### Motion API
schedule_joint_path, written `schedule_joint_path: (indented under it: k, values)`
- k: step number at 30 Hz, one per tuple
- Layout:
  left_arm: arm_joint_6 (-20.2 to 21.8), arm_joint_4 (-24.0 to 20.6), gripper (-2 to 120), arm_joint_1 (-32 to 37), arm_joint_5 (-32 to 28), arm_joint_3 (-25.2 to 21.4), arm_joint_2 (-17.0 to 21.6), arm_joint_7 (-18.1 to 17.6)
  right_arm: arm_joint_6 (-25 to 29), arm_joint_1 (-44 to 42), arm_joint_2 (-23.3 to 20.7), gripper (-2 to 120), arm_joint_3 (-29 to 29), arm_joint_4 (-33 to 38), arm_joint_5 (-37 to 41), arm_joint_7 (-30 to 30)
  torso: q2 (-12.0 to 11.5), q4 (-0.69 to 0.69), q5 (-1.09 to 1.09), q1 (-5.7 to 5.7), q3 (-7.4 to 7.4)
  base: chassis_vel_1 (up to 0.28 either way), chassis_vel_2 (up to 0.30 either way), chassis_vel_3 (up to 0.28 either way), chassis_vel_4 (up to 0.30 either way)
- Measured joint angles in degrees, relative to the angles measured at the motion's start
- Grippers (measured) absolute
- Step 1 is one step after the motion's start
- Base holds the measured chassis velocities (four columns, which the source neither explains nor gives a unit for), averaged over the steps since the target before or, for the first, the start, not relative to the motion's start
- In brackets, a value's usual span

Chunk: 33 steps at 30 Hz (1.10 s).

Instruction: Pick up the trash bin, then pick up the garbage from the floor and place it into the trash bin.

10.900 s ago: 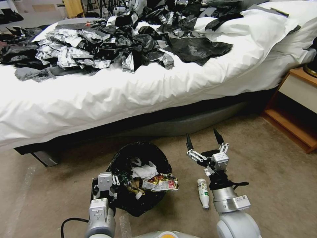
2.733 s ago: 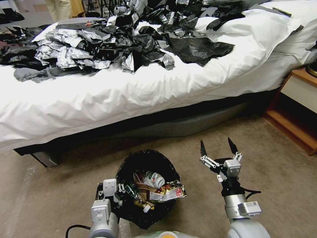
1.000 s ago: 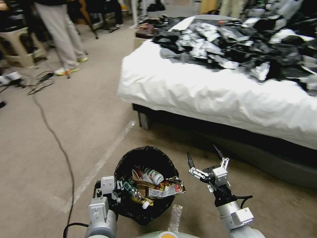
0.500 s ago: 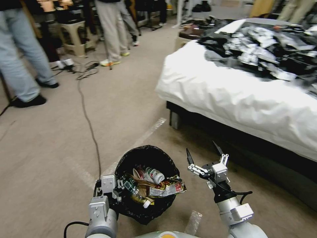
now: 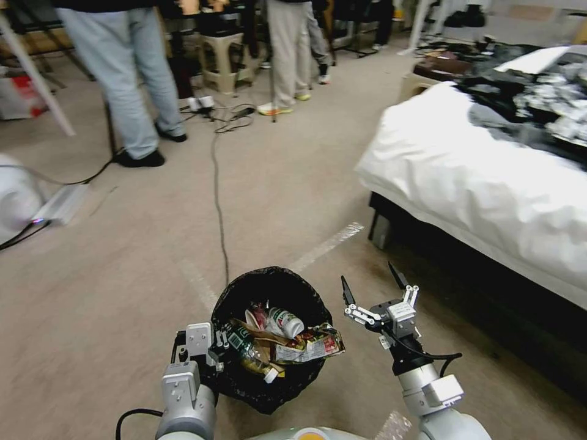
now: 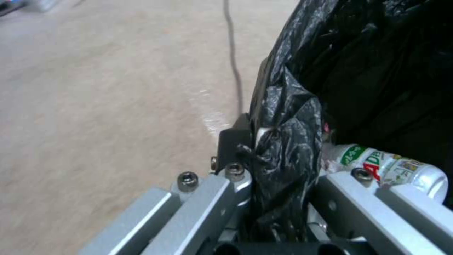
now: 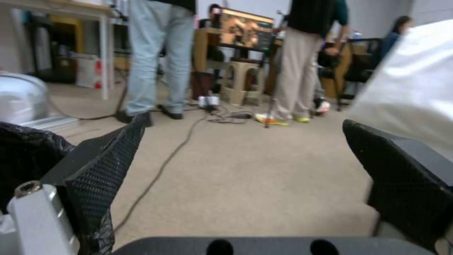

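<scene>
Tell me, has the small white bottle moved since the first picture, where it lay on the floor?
Yes. The bottle now lies inside the trash bin, on the wrappers, no longer on the carpet beside it.

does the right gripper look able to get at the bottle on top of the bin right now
Probably yes: the right gripper is open beside the trash bin, and the bottle lies uncovered on top. The left gripper grips the opposite rim.

We are reading only the red letters "AD" on the white bottle [image 6: 391,170] lying in the trash bin [image 6: 330,71]; its other print is staying illegible.
</scene>
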Motion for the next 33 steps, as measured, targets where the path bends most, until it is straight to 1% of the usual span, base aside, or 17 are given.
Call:
schedule_joint_path:
  k: [5, 15, 19, 26, 31, 32, 33]
  values:
    - [0.01, 0.00, 3, -0.02, 0.02, 0.09, -0.10, 0.00, -0.11, 0.06, -0.34, 100, 0.42, 0.02, 0.16, -0.01, 0.00, -0.02, -0.01, 0.00, 0.00, 0.112, 0.136, 0.113, 0.111]
    - [0.02, -0.45, 3, 0.19, 0.11, 0.13, 0.05, 0.00, -0.25, 0.33, -0.62, 100, 0.36, -0.02, 0.16, -0.11, 0.00, 0.00, -0.01, 0.00, 0.00, 0.134, 0.128, 0.125, 0.127]
    - [0.03, -0.61, 3, 0.21, 0.09, 0.13, 0.14, 0.04, -0.34, 0.37, -0.55, 100, 0.25, -0.01, 0.12, -0.12, 0.00, -0.02, 0.00, -0.01, 0.00, 0.089, 0.079, 0.141, 0.134]
    - [0.04, -0.65, 3, 0.02, 0.04, 0.12, 0.06, 0.05, -0.33, 0.12, -0.35, 100, 0.28, 0.03, -0.05, -0.14, 0.00, -0.02, 0.01, -0.01, 0.00, 0.104, 0.120, 0.126, 0.120]
    - [0.01, -0.34, 3, -0.35, 0.03, 0.20, -0.21, 0.07, -0.07, -0.39, 0.10, 100, 0.20, 0.01, -0.53, -0.17, 0.00, 0.03, 0.00, -0.01, 0.00, 0.147, 0.181, 0.135, 0.109]
    - [-0.03, -0.23, 3, -0.63, -0.15, 0.07, -0.12, 0.02, 0.04, -0.51, 0.22, 100, 0.22, 0.01, -0.63, -0.18, 0.00, -0.03, -0.07, 0.00, 0.01, 0.145, 0.187, 0.128, 0.079]
    - [-0.03, -0.23, 3, -0.63, -0.15, 0.07, -0.12, 0.02, 0.04, -0.51, 0.22, 100, 0.22, 0.01, -0.63, -0.18, 0.00, -0.03, -0.07, 0.00, 0.01, 0.145, 0.187, 0.128, 0.079]
